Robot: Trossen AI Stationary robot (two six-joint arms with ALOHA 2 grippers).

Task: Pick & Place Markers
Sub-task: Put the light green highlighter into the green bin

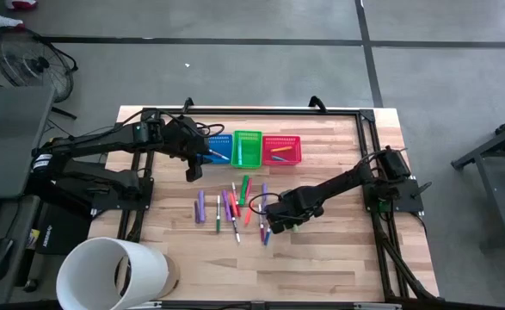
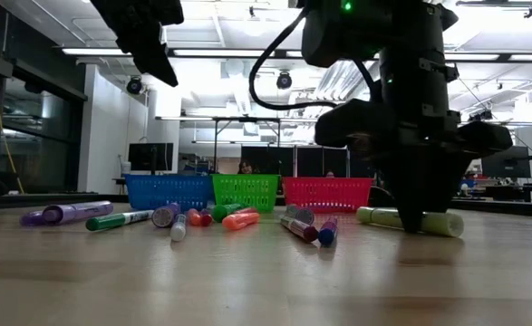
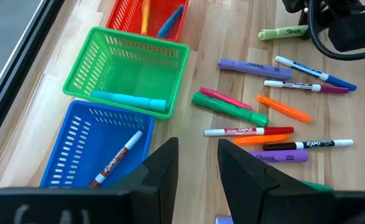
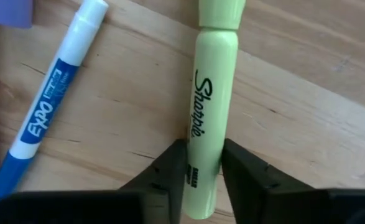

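Wooden bench (image 1: 338, 250), pale planks, dark frame along its edges. Left gripper (image 1: 189, 164) raised above the bench near the far edge, just beside the blue basket (image 1: 218, 147); fingers (image 3: 160, 171) parted a little, gripping nothing. One Expo marker (image 3: 116, 159) inside that blue basket; a teal marker (image 3: 129, 99) inside the green basket (image 1: 248, 147); two more inside the red basket (image 1: 281, 149). Loose markers (image 1: 232, 207) scattered mid-bench, just in front of the baskets. Right gripper (image 4: 204, 171) lowered to the wood at the scatter's right edge, fingers pressed against both sides of a yellow-green Sharpie highlighter (image 4: 210, 112) lying flat. Blue-capped Expo marker (image 4: 45, 109) just beside it.
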